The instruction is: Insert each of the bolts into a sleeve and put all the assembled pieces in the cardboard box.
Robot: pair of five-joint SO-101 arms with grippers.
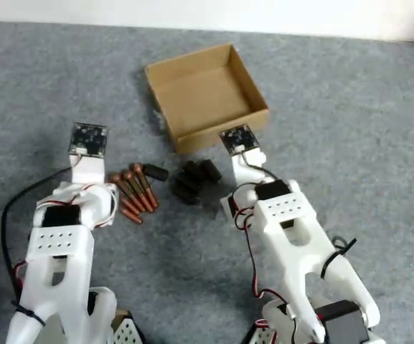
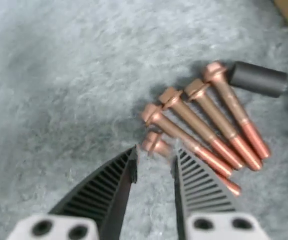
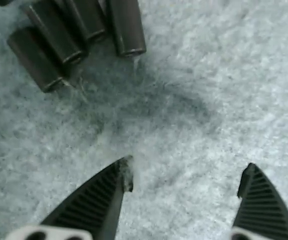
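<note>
Grey fuzzy carpet (image 1: 364, 122) bears the cardboard box (image 1: 203, 93), a white strip (image 1: 192, 8) behind.

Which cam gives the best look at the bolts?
Left wrist view: the bolts lie close up, with five heads and their shanks distinct. The high view shows them as a small, distant cluster. The right wrist view faces the black sleeves instead.
</note>
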